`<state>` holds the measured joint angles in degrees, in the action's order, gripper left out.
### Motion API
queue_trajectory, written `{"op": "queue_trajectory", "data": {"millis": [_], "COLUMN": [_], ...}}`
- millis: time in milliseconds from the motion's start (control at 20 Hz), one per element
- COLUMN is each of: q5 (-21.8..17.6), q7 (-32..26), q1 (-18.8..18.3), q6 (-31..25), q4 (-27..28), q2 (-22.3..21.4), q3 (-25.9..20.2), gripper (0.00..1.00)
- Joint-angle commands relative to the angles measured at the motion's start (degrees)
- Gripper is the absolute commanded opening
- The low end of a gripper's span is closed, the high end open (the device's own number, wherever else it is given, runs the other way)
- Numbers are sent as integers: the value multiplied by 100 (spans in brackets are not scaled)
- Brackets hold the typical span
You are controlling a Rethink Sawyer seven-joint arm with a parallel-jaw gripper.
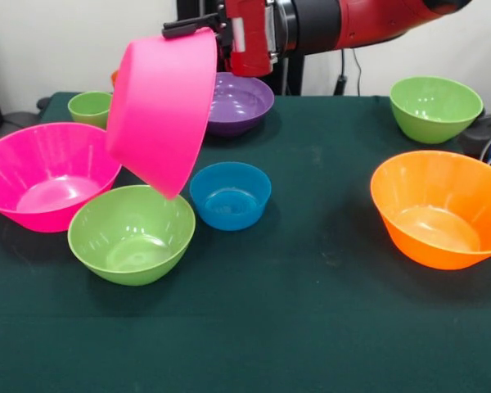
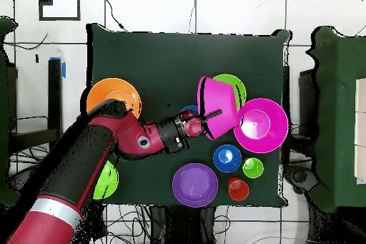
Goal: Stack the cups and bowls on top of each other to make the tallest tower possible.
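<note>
My gripper [image 1: 215,34] is shut on the rim of a big pink bowl [image 1: 162,108]. It holds the bowl tilted on its side in the air, above the gap between a green bowl [image 1: 131,234] and a small blue bowl [image 1: 229,195]. The overhead view shows the gripper [image 2: 207,116] and the held bowl [image 2: 218,104] too. A second big pink bowl [image 1: 42,176] stands upright at the left. A purple bowl [image 1: 239,102] lies behind. A light-green cup [image 1: 90,106] stands at the back left. The orange tumbler [image 2: 238,189] and a second blue bowl [image 2: 226,157] show well only from overhead.
A big orange bowl [image 1: 438,209] stands at the right, with another green bowl [image 1: 435,106] behind it. The dark green table [image 1: 311,327] reaches to the near edge. In the overhead view my arm [image 2: 107,148] covers part of that green bowl [image 2: 106,182].
</note>
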<state>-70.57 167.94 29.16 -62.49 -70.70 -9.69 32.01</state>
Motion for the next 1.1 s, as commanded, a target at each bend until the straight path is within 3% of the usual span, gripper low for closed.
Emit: {"op": "queue_trajectory", "data": {"millis": [50,1100], "q5": [487,799], "q7": [1420,1323], "q1": [101,103], "q6": [-239,51], "q4": [348,792], "q2": [136,301], "q3": [-291,-82], "gripper": [0,0]}}
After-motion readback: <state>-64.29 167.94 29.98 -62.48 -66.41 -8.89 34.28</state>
